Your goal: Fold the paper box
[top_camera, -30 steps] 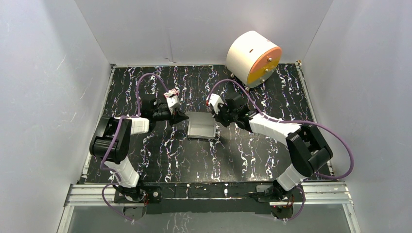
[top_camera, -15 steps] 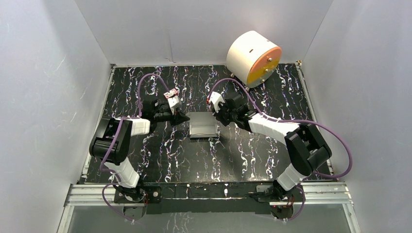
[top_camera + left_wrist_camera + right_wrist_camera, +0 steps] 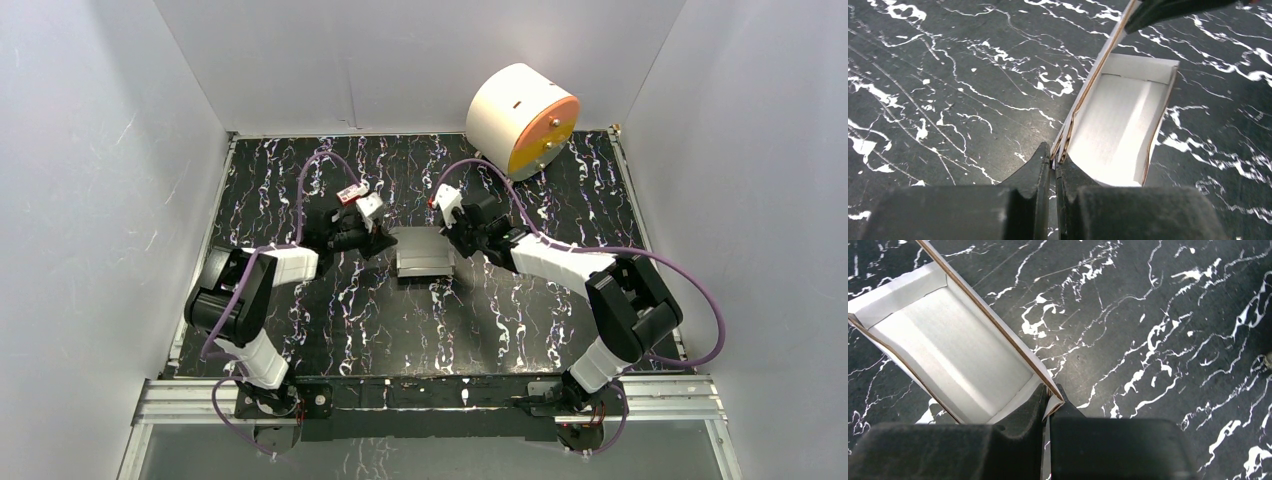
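Where the left claw [image 3: 1054, 161] comes to a point at the bottom centre of the left wrist view, its fingers [image 3: 1035, 170] are clenched on the near end of one upright wall of the box [image 3: 1118, 125], the brown cut edge of the card pinched between them. That wall runs away toward the upper right of the frame, where a dark fingertip of the right claw [image 3: 1168, 9] meets its far end. At the bottom centre of the right wrist view the right claw [image 3: 1048, 401] is likewise clenched, grasping a corner of the box [image 3: 948, 355] where that long wall ends; from there the wall slants off to the upper left of the frame. The box is an open tray, white inside, its long walls raised and a short end flap standing at the far end in each wrist view. Seen from above, the box [image 3: 420, 258] lies at the middle of the bench [image 3: 330, 320], with the left claw [image 3: 385, 240] at its upper left corner and the right claw [image 3: 452, 238] at its upper right corner. The bench is black with white veins. Well apart, at the upper right of that view, a white cylinder [image 3: 522, 120] with an orange face rests at the bench's far edge.
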